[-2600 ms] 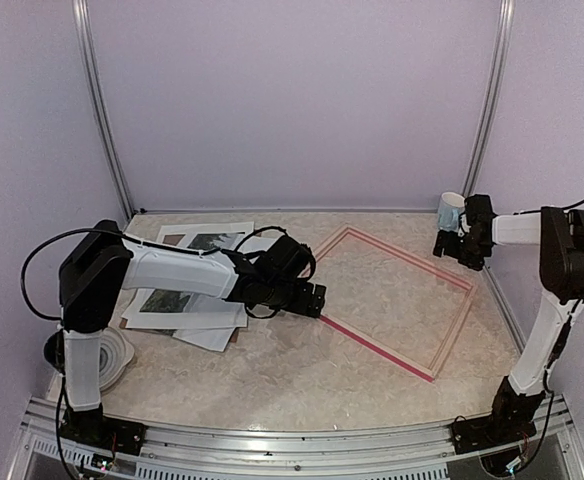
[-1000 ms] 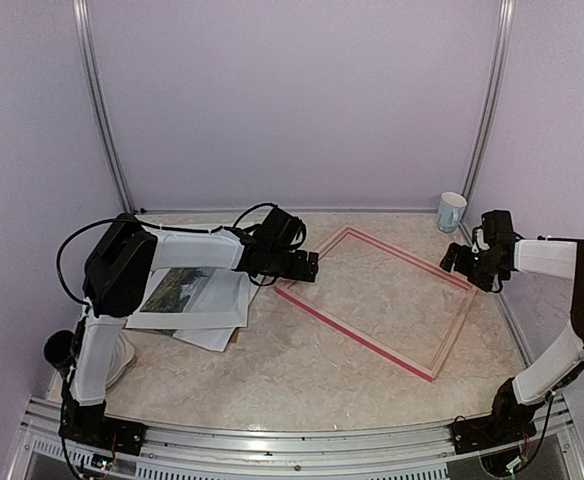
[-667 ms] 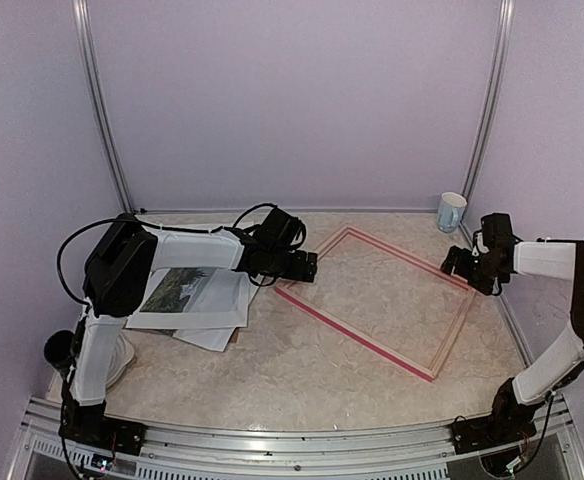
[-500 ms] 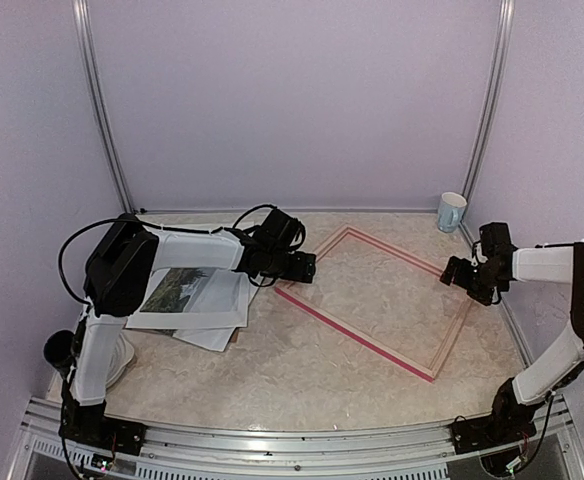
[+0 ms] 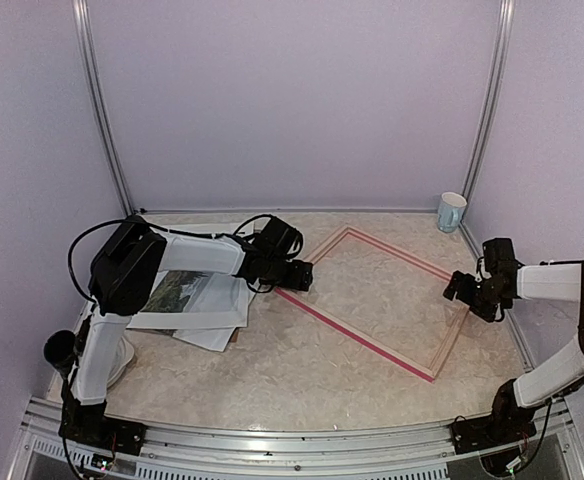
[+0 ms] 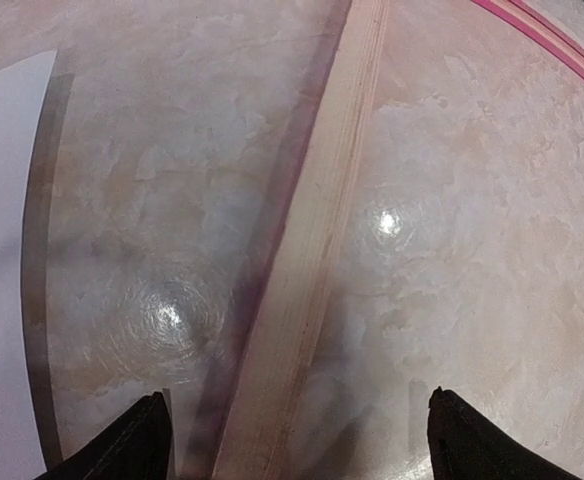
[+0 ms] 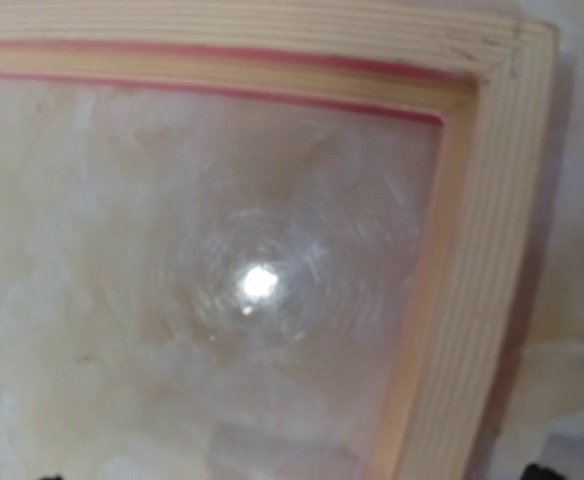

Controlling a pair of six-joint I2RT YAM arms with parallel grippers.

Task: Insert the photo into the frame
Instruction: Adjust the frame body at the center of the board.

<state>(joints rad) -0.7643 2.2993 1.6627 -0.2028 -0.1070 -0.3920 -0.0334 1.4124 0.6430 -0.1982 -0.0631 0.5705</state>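
I see the left tool (image 6: 294, 442) low over the frame (image 5: 362, 338), its tips apart and straddling the pale wooden rail near the frame's left corner without pinching it. The right tool (image 5: 458, 290) hangs over the opposite right corner with its tips spread wide and gripping nothing. The frame lies flat on the tabletop (image 5: 272, 375), pale wood up with pink-red along its outer edge, and the photo (image 5: 179, 290) lies outside it on the white sheets (image 5: 217, 325) just left of the frame, partly under my left arm.
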